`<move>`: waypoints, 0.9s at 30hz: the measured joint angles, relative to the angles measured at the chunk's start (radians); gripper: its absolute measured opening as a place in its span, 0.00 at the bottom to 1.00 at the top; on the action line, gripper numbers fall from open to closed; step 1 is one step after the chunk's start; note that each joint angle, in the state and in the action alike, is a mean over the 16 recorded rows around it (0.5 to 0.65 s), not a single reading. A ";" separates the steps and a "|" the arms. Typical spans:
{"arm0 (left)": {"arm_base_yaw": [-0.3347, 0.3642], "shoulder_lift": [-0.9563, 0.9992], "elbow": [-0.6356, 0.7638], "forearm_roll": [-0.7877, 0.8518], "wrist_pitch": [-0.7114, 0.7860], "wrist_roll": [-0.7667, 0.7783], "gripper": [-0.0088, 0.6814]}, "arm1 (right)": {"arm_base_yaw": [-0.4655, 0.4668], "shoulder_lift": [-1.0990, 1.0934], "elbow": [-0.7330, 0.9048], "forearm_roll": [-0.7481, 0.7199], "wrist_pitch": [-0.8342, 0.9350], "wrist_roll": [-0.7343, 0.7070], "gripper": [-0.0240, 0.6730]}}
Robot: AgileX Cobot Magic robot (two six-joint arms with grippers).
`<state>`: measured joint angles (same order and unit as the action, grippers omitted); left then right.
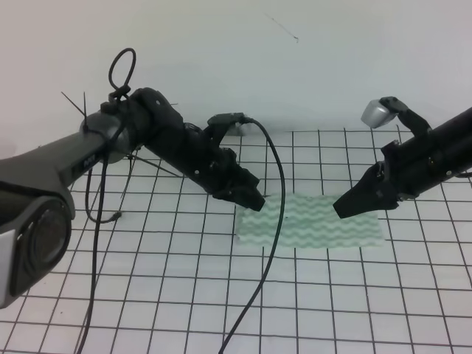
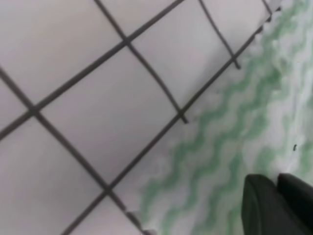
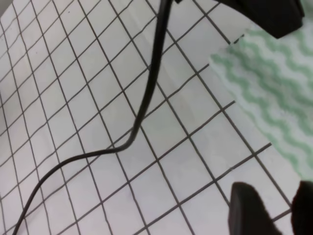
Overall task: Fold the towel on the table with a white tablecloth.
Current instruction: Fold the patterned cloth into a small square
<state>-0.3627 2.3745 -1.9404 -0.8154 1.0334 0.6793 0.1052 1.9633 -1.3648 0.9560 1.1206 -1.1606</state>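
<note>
The towel (image 1: 317, 221), mint-green and white with wavy stripes, lies flat and unfolded on the white gridded tablecloth (image 1: 147, 295) that covers the table. My left gripper (image 1: 253, 199) hovers at the towel's far left corner. In the left wrist view its fingers (image 2: 261, 205) press together, shut and empty, over the striped towel (image 2: 230, 142). My right gripper (image 1: 344, 208) hangs over the right half of the towel. The right wrist view shows it (image 3: 276, 208) open, with bare tablecloth between the fingers and the towel (image 3: 274, 83) up to the right.
A black cable (image 1: 271, 221) droops from the left arm across the towel's left end and down to the front edge; it also crosses the right wrist view (image 3: 146, 98). A white wall rises behind the table.
</note>
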 joint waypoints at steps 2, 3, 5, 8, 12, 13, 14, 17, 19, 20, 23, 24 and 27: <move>0.000 0.002 -0.003 0.011 -0.011 -0.002 0.06 | 0.000 0.000 0.000 0.000 0.003 0.000 0.34; 0.000 0.002 -0.003 0.018 -0.016 -0.003 0.06 | 0.000 0.000 0.000 -0.001 0.004 0.001 0.34; -0.001 0.004 -0.003 0.030 -0.028 -0.004 0.06 | 0.000 0.000 0.000 -0.003 0.007 0.001 0.34; -0.001 0.006 -0.003 0.049 -0.046 -0.004 0.06 | 0.000 -0.001 0.000 -0.006 0.011 0.002 0.34; -0.001 0.008 -0.003 0.067 -0.067 -0.005 0.09 | 0.000 -0.001 0.000 -0.010 0.016 0.004 0.34; -0.002 0.008 -0.003 0.070 -0.071 -0.007 0.10 | 0.000 -0.001 0.000 -0.011 0.017 0.004 0.34; -0.002 0.008 -0.003 0.072 -0.074 -0.011 0.12 | 0.000 -0.001 0.000 -0.012 0.018 0.005 0.34; -0.002 0.008 -0.003 0.076 -0.081 -0.026 0.20 | 0.000 -0.001 0.000 -0.017 0.012 0.007 0.34; -0.002 0.007 -0.003 0.077 -0.085 -0.037 0.26 | 0.000 -0.001 0.000 -0.022 0.001 0.013 0.34; -0.002 0.006 -0.003 0.077 -0.087 -0.043 0.30 | 0.000 -0.001 0.000 -0.024 -0.005 0.017 0.34; -0.002 0.001 -0.003 0.074 -0.092 -0.060 0.40 | 0.000 -0.001 0.000 -0.031 -0.034 0.035 0.34; -0.002 -0.001 -0.004 0.073 -0.093 -0.065 0.43 | 0.000 -0.001 0.000 -0.033 -0.045 0.043 0.34; 0.000 -0.008 -0.011 0.072 -0.093 -0.082 0.52 | 0.000 -0.001 0.000 -0.050 -0.088 0.081 0.34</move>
<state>-0.3631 2.3668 -1.9518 -0.7437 0.9404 0.5971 0.1053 1.9626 -1.3648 0.9060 1.0328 -1.0798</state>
